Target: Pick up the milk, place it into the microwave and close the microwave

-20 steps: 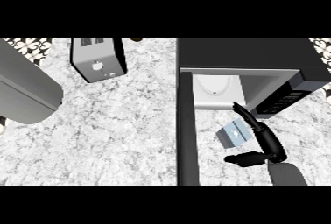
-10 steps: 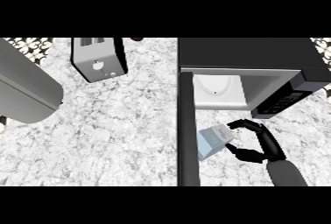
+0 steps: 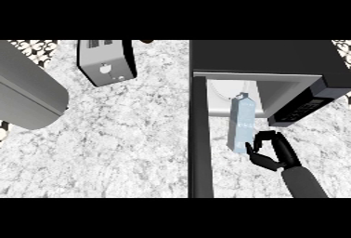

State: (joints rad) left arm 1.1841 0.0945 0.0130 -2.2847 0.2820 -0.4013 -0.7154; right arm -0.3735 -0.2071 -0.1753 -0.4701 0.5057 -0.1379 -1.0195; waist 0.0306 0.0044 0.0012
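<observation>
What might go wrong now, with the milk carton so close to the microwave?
The right hand is only beside the lower end of the milk carton lying on the counter, so the long carton might slip away as the hand closes. Its top is close to the microwave opening's lower edge and might catch there. The open microwave door stands close beside the carton and might get bumped.

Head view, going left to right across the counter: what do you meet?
Grey appliance at the left edge → toaster → open microwave door → milk carton → right hand.
</observation>
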